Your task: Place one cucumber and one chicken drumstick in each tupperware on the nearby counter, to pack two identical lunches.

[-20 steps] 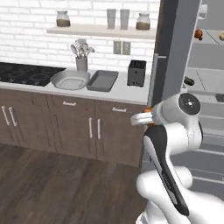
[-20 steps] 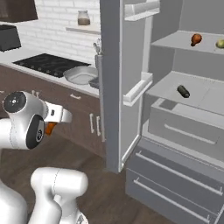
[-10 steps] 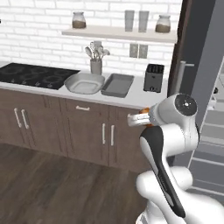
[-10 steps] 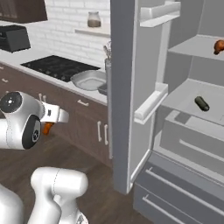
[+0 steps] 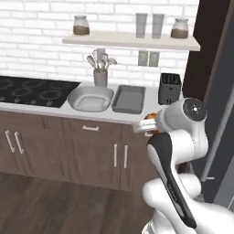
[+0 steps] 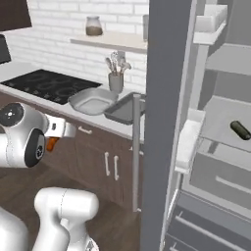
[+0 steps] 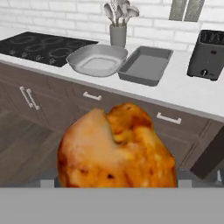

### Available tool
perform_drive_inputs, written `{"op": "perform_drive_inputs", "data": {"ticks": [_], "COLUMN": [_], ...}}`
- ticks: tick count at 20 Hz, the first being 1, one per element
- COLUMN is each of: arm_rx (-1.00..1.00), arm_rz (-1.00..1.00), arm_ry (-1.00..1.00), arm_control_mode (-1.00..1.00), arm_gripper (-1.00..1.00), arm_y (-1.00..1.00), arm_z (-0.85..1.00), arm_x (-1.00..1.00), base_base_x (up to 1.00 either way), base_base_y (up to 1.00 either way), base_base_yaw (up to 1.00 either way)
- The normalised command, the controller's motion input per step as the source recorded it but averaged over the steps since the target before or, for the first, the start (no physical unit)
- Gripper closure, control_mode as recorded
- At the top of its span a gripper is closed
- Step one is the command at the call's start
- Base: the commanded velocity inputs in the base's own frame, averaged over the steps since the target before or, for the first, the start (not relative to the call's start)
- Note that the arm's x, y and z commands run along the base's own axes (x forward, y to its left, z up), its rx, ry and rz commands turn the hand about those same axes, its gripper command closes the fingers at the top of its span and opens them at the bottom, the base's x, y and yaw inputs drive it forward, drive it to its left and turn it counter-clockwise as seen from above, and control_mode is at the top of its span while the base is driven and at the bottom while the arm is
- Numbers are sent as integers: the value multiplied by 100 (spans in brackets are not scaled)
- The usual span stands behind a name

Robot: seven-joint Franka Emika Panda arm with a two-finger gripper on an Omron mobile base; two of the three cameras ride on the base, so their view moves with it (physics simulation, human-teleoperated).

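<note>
Since half a second ago my base has driven nearer the desk, so the whole view has slid and the two tupperware sit closer. Far left on the desk lies the black hob; right of it the pale rounded tupperware, then the darker grey tray just beside it, then the black toaster. Near me, my tool grips the orange chicken drumstick. Far right, a dark cucumber lies on a fridge shelf
</note>
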Motion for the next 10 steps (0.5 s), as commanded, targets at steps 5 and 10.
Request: {"op": "perform_drive_inputs", "data": {"ticks": [5, 10], "arm_rx": [0, 0], "arm_rz": [0, 0], "arm_ry": [0, 0], "arm_control_mode": [100, 100], "arm_gripper": [100, 100], "arm_y": [0, 0], "arm_z": [0, 0], "arm_x": [0, 0], "base_base_x": [100, 100], "base_base_y": [100, 100], "base_base_yaw": [-44, -56]}}
